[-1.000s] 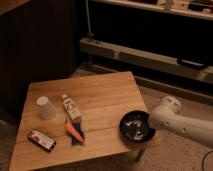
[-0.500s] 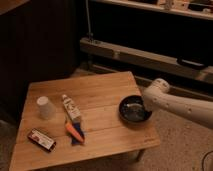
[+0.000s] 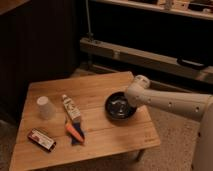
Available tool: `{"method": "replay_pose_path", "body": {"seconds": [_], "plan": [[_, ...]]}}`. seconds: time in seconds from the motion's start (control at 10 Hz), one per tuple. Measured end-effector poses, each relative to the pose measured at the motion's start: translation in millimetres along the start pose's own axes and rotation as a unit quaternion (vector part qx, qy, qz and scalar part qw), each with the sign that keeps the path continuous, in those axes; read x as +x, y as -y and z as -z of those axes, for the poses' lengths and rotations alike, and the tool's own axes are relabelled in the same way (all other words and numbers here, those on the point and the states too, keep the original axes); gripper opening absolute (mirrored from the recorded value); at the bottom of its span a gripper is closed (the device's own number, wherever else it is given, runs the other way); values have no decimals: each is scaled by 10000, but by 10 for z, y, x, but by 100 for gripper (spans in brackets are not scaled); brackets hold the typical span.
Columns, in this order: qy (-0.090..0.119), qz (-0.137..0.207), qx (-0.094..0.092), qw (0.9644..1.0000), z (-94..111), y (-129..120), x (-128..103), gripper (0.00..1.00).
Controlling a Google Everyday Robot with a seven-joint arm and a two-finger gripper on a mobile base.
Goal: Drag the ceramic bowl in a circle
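Note:
The ceramic bowl [image 3: 119, 106] is round, shallow and dark navy-black with pale marks inside. It sits on the right part of the wooden table [image 3: 95, 90]. My white arm comes in from the right, and my gripper [image 3: 131, 103] is at the bowl's right rim, touching it or just inside it. The arm's end hides the fingers.
A small white upturned cup [image 3: 44, 107] stands at the table's left. A white tube [image 3: 71, 108], an orange and blue object [image 3: 75, 132] and a dark red flat box [image 3: 41, 139] lie left of the bowl. Metal shelving rails [image 3: 150, 55] run behind the table.
The bowl has moved from near the table's front right corner toward the back and slightly left, and my arm has moved with it.

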Motion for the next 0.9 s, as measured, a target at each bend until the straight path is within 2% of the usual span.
{"method": "replay_pose_path", "body": {"seconds": [0.2,0.5,0.6,0.9], "plan": [[-112,391,250,9989,296,309,-348,0],[-169,1016,561,9931,751,626,-994,0],[-138,1143,586,9916,854,635,-1215,0],[-56,1074,425,9933,938,504,-1658,0]]}}
